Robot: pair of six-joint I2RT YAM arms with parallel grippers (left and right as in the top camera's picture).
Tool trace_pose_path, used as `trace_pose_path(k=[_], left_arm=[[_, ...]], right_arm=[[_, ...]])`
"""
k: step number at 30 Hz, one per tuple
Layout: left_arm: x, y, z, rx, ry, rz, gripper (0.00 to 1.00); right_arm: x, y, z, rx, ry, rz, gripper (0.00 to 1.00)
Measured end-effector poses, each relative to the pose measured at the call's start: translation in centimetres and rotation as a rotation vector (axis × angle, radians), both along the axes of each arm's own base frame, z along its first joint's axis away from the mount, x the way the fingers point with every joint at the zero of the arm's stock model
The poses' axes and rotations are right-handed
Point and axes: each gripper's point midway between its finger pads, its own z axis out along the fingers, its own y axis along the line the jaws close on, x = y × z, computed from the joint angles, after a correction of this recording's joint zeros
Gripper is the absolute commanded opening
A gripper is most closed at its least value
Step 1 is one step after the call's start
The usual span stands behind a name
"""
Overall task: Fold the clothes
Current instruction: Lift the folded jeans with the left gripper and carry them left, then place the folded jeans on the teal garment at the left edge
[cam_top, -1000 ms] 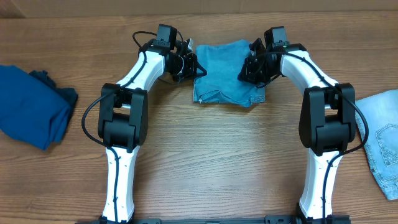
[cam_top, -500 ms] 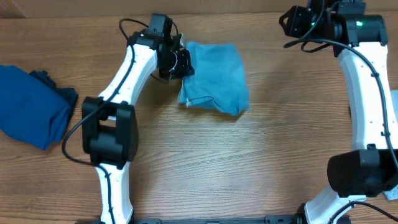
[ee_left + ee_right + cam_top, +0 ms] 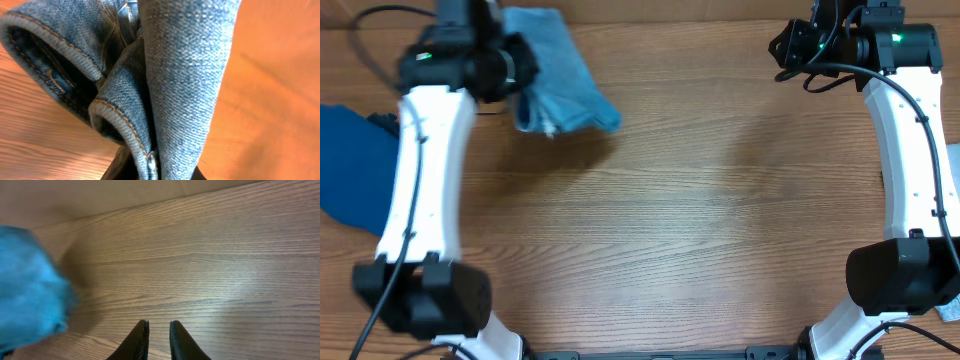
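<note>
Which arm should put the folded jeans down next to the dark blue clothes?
Left. The left claw grips the folded jeans and is close to the dark blue garment lying on that side. The right claw holds nothing and is far off on the other side.

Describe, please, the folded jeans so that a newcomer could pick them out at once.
On the wooden table, look to the far left corner, where the left arm's pincer is shut. The folded jeans are clamped in it. They are light-blue denim with tan stitching, unlike the dark royal-blue garment at the left edge.
</note>
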Motion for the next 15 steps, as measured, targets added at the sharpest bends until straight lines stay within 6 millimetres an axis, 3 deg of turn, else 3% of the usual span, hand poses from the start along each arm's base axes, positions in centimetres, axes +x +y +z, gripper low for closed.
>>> trace_pose_path(k=[3,5,11,15], left_arm=[[-2.0,5.3,4.7,0.009,-0.102,0.123,0.04],[-4.1,8.5,6.4,0.000,-0.117,0.194,0.04],[-10.3,20.9,6.2,-0.026,-0.088,0.412,0.04],[-12.0,26.5,8.3,0.015,-0.226,0.428,0.04]], right_arm=[[-0.3,0.2,-0.2,0.000,0.012,0.004,0.18],[-0.4,0.2,-0.3,0.000,0.019,0.005,0.18],[-0.7,0.2,-0.5,0.000,0.038,0.006,0.18],[-0.8,0.2,-0.5,0.000,0.038,0.005,0.18]])
